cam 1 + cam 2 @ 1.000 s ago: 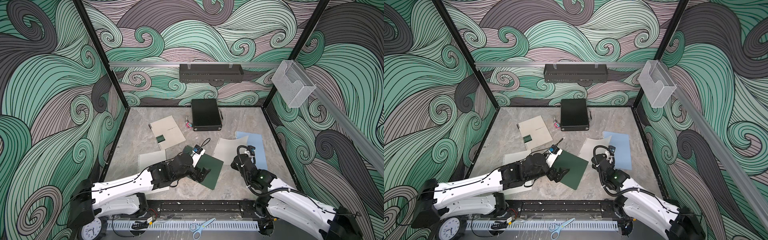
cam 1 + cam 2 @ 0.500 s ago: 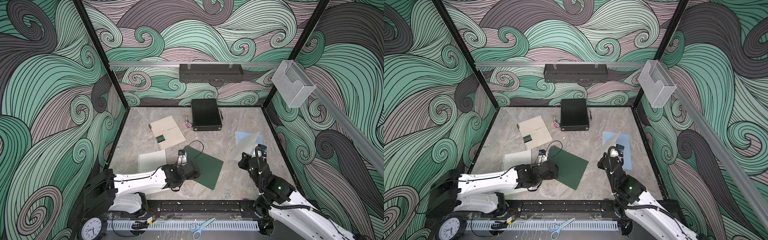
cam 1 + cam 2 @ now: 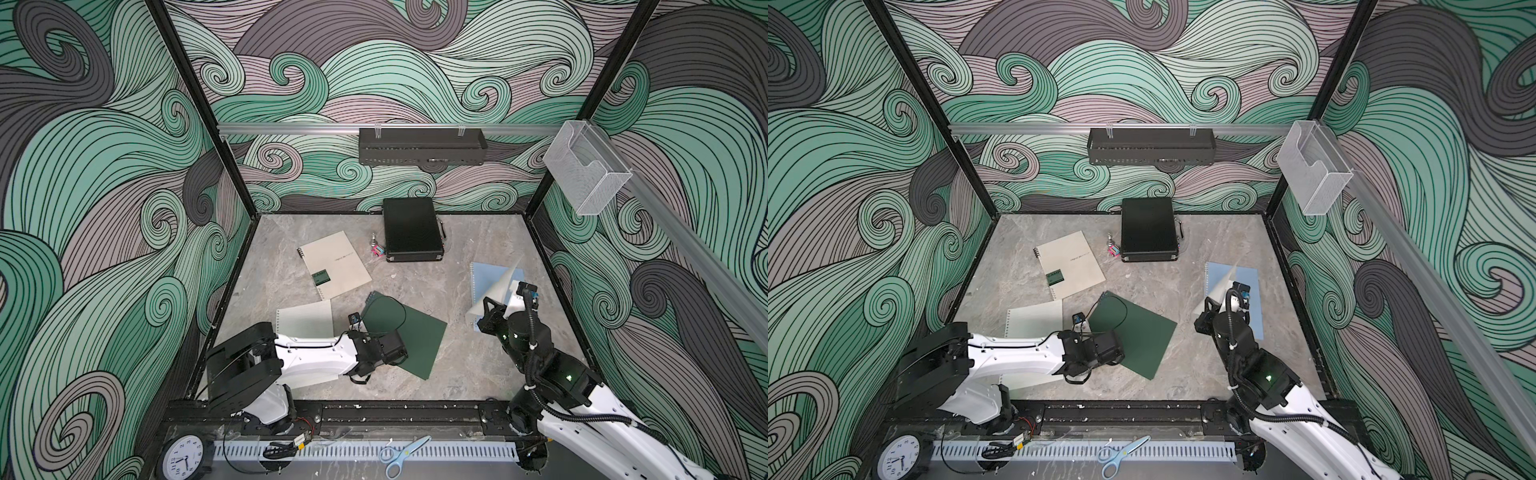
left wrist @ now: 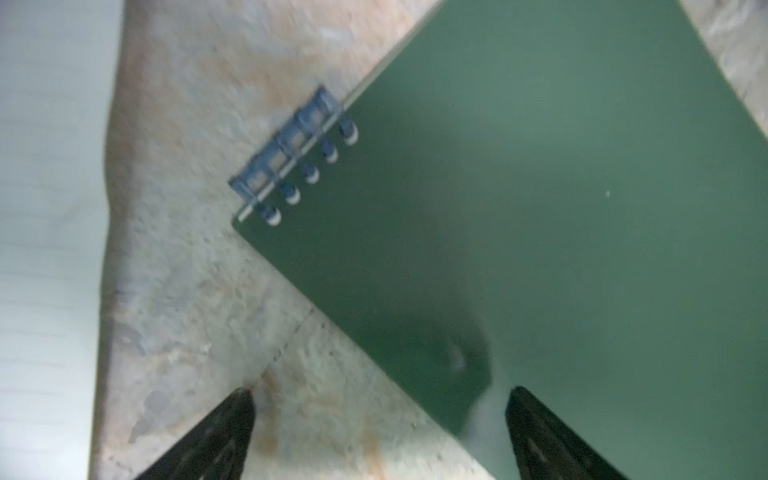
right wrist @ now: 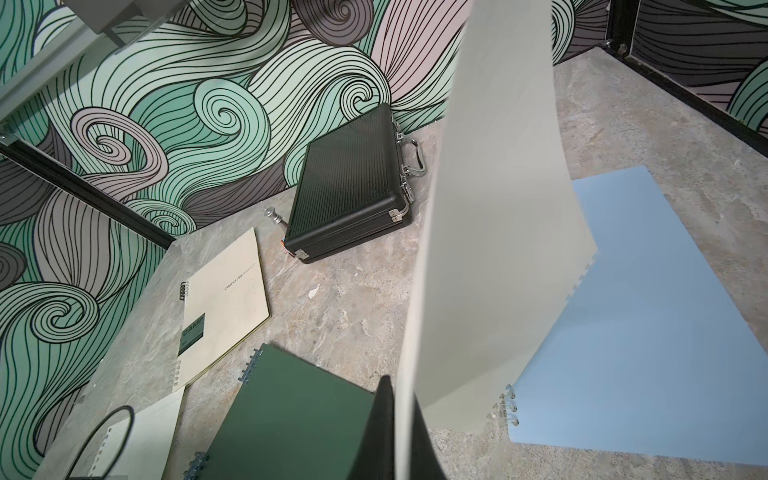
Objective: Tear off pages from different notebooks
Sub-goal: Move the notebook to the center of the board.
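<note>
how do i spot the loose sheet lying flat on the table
From the black hard case at the back wall, come toward the robot past the beige spiral notebook. The off-white paper sheet lies flat there: punched holes along one edge, no coil.

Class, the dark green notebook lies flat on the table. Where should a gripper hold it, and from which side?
Likely the free edge opposite the spiral binding, approached low from the robot's right: the dark green notebook lies flat and thin, so one jaw must slip under. The binding side is lumpy.
</note>
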### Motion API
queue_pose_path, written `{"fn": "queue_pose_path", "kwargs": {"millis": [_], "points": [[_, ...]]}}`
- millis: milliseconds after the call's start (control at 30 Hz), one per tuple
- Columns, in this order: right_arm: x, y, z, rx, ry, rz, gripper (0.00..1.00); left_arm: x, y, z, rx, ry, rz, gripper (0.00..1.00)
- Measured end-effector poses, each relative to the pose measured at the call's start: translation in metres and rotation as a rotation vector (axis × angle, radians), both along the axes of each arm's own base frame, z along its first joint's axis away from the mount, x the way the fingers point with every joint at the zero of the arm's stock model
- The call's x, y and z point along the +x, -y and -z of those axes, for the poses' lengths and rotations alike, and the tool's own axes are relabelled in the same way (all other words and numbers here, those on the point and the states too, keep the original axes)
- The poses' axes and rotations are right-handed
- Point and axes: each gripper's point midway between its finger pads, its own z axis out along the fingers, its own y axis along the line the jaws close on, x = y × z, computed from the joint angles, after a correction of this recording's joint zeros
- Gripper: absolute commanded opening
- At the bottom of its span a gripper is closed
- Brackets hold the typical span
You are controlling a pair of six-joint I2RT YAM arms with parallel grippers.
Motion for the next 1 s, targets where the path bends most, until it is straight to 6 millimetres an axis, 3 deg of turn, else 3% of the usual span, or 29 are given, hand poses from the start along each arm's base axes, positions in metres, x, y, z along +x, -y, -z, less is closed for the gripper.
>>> {"fn": "queue_pose_path", "kwargs": {"millis": [200, 400, 767, 1000], "points": [[-0.001, 0.001, -0.01, 0.007, 0.028, -0.006, 0.0, 0.014, 0.023, 0.002, 0.021, 0.011, 0.013, 0.94], [-0.005, 0.004, -0.02, 0.037, 0.063, -0.004, 0.0, 0.042, 0.058, 0.001, 0.05, 0.029, 0.077, 0.94], [-0.006, 0.007, -0.015, 0.036, 0.041, 0.01, 0.0, 0.117, 0.113, 0.0, 0.05, 0.074, 0.178, 0.93], [-0.006, 0.009, -0.009, 0.037, 0.017, 0.031, 0.0, 0.135, 0.144, -0.003, 0.028, 0.101, 0.288, 0.92]]}}
